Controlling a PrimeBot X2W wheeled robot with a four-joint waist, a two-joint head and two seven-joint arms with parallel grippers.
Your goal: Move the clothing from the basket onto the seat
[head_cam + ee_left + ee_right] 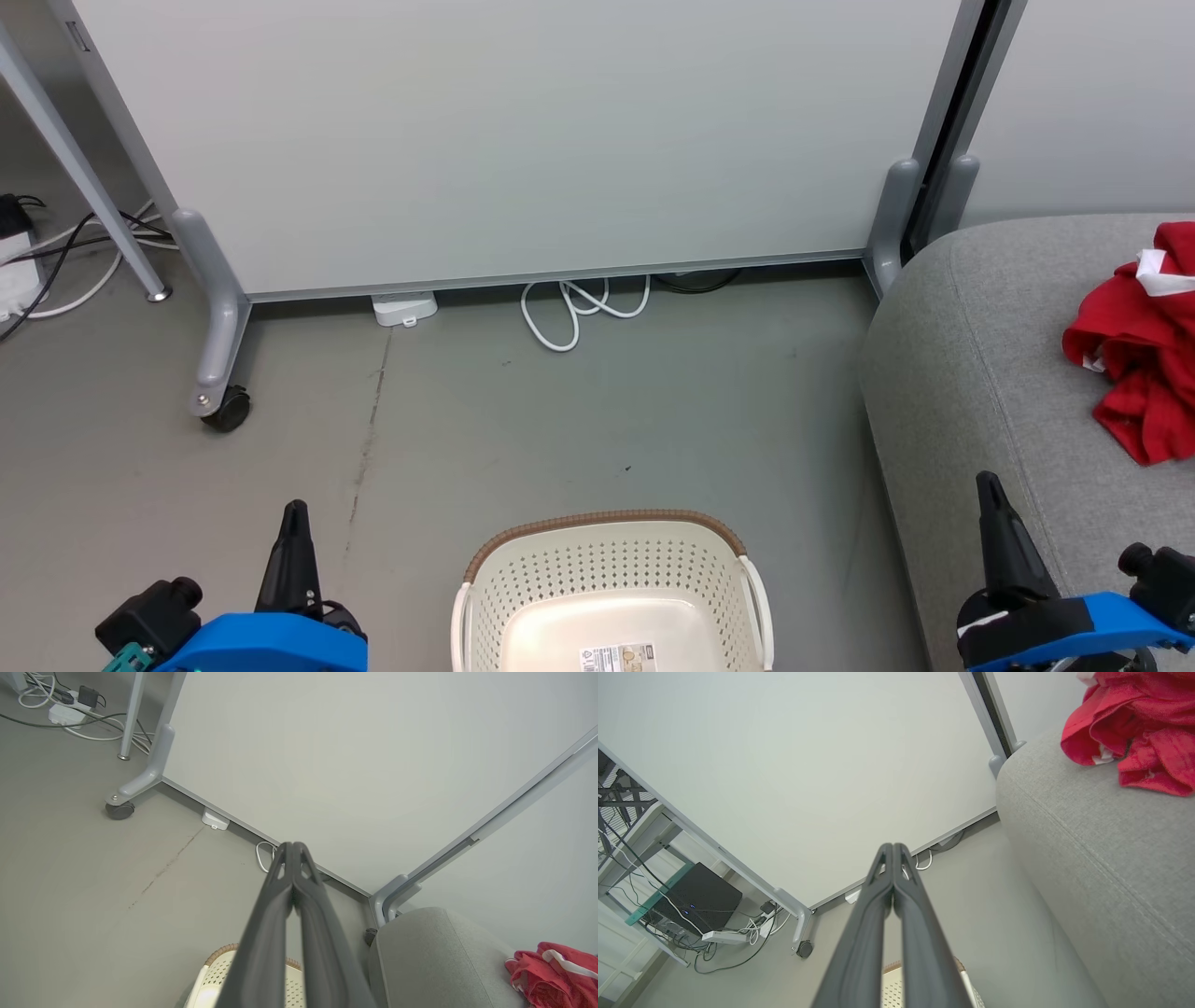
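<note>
Nearest the robot, at the bottom of the head view, both hands point upward and hold nothing: the left hand (295, 523) at lower left, the right hand (990, 499) at lower right, each with its two dark fingers pressed together. Between them the basket (607, 516) stands on the grey floor (560, 420). What shows of its inside is bare apart from a paper label (616, 656), and its near part is cut off by the frame. Farther right, the seat (971, 373) carries the clothing (1134, 373), a crumpled red heap with white trim, well apart from the basket. Whether it is one garment or two cannot be told. Beyond stands a pale wall panel (523, 140) on castors, with a looped white cable (569, 313) at its foot.

The move looks done or nearly so. A good next step would be to check the hidden near part of the basket, keeping both hands shut and clear of the rim and the seat edge.

The head view looks down into the basket, while the wrist views catch just a sliver of its rim behind the fingers. The right wrist view adds a dark box (700, 896) and tangled cables under a desk frame.
</note>
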